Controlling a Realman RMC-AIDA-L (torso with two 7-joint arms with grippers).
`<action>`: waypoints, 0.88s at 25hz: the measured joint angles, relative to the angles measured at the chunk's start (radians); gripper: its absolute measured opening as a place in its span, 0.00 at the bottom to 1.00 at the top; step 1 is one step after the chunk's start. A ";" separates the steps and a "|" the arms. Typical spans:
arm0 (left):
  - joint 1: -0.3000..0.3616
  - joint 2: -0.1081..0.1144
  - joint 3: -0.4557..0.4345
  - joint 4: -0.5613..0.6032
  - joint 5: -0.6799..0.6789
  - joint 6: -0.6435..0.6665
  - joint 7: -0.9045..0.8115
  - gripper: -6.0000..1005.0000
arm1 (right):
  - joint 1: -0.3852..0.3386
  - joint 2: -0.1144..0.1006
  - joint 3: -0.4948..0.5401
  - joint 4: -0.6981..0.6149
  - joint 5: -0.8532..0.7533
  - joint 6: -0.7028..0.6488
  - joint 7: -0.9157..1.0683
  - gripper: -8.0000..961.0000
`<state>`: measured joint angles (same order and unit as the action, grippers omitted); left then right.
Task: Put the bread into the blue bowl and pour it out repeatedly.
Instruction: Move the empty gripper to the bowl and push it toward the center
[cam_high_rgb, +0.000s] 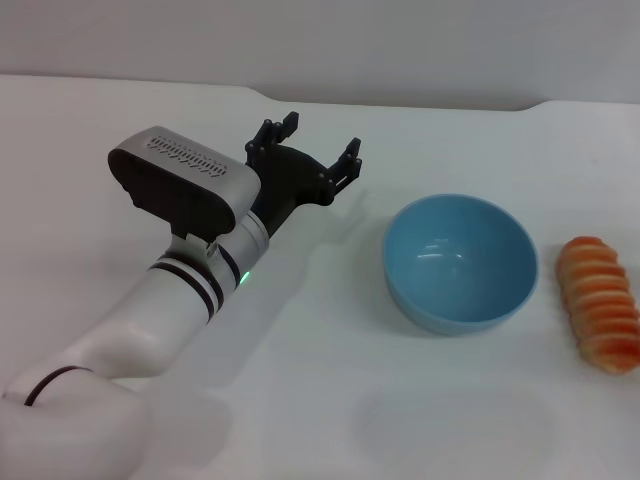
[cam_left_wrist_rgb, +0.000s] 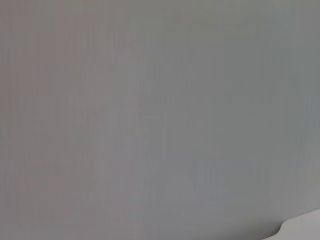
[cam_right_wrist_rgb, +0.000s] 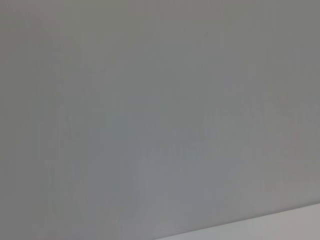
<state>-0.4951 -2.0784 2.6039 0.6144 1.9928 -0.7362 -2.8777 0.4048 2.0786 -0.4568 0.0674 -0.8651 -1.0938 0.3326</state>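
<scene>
While the bread (cam_high_rgb: 600, 302) lies on the table (cam_high_rgb: 300, 380) just right of the empty blue bowl (cam_high_rgb: 460, 262), the left gripper (cam_high_rgb: 308, 148), jaws apart, hovers left; a crosswise, centred grasp looks wisest.

From my head camera the smooth white table (cam_high_rgb: 300, 380) is brightly and evenly lit from overhead. Soft, faint shadows lie beneath my white left arm (cam_high_rgb: 170, 300) and beside the round light-blue bowl (cam_high_rgb: 460, 262), whose inside carries small pale glints. The table's far edge looks slightly soft. Both my wrist cameras return a grey wall with the white table's edge at lower right, dimmer, without shadow.
</scene>
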 joint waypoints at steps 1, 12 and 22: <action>0.000 0.000 0.000 0.000 0.000 0.000 0.000 0.81 | 0.000 0.000 0.000 0.000 0.000 0.000 0.000 0.58; -0.002 0.002 -0.001 -0.004 0.001 0.006 0.000 0.81 | -0.002 0.000 0.009 0.000 0.000 0.000 0.000 0.58; -0.009 0.049 -0.270 0.186 0.059 0.374 0.002 0.81 | -0.004 -0.002 0.009 -0.006 0.002 -0.001 0.004 0.57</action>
<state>-0.5044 -2.0294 2.3340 0.8002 2.0516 -0.3619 -2.8759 0.4004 2.0767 -0.4479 0.0614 -0.8628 -1.0949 0.3369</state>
